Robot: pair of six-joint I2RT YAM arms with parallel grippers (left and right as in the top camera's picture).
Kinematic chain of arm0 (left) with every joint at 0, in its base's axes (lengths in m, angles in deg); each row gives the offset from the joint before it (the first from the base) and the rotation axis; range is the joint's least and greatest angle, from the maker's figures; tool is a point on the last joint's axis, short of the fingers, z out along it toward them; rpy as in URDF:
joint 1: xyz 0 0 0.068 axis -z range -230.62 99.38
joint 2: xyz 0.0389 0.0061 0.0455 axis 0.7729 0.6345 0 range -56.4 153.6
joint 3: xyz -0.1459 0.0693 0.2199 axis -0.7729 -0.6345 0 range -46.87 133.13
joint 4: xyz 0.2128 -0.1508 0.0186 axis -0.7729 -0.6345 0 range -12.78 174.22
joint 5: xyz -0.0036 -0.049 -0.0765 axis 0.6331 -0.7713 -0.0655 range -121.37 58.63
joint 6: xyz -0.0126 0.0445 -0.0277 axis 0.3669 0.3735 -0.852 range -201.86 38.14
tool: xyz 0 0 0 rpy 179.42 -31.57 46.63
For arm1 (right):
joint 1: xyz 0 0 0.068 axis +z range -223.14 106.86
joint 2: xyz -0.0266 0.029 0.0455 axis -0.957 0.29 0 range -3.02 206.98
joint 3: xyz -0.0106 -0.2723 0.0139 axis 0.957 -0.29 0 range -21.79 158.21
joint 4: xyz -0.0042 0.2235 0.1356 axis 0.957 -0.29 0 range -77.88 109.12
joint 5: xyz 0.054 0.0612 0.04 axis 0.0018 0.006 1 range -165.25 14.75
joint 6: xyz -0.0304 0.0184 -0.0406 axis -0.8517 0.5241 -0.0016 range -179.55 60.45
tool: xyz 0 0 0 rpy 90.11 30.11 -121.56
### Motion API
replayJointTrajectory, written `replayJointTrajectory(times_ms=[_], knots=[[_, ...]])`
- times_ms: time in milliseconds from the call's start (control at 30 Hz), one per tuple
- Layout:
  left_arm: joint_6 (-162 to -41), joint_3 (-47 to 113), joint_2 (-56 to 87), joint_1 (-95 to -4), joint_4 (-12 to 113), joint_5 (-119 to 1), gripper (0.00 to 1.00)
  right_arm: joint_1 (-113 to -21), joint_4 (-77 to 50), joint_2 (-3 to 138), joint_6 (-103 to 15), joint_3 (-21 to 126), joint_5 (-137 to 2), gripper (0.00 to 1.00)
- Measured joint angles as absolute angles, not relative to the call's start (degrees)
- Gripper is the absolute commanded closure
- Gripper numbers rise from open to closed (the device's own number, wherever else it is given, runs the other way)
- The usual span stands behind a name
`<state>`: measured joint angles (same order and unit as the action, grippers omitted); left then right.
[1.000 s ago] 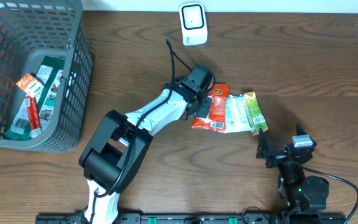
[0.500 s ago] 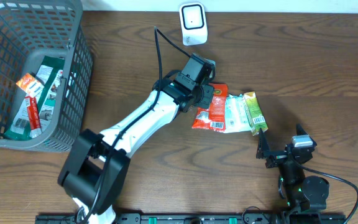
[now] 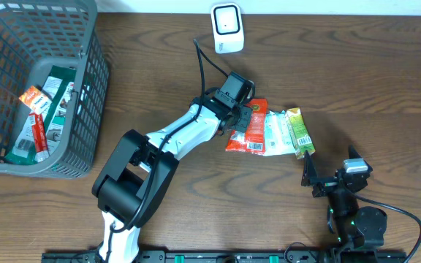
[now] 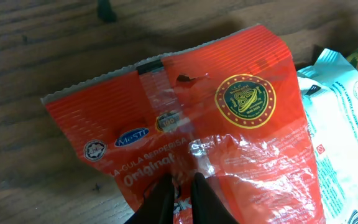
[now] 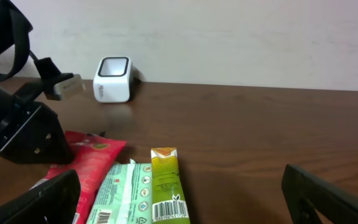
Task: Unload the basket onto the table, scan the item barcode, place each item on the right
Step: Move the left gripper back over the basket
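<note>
Red snack packet (image 4: 229, 124) is judged light, crinkly, slippery; its film lies under the nearly closed left gripper (image 4: 182, 180); the crimped edge beyond is preferred.

left gripper (image 4: 180, 196) pinched closed, right gripper (image 5: 178, 190) wide.

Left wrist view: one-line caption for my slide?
Left fingers hover over the red foil snack packet on the brown wooden table.

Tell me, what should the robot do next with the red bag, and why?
Probably lift the red packet off the table and carry it toward the white scanner. The left fingers look pinched shut above its film, and it lies flat beside the other packets, apart from the scanner.
</note>
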<state>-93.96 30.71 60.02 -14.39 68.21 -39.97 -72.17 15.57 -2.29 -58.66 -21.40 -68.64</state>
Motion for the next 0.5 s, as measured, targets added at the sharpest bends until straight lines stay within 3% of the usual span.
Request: replayJointTrajectory(times_ms=[500], knots=[[-94.00, 30.76, 60.02, -14.41, 65.96, -36.93, 0.83, -72.17, 15.57, -2.29, -58.66, -21.40, -68.64, 0.01]])
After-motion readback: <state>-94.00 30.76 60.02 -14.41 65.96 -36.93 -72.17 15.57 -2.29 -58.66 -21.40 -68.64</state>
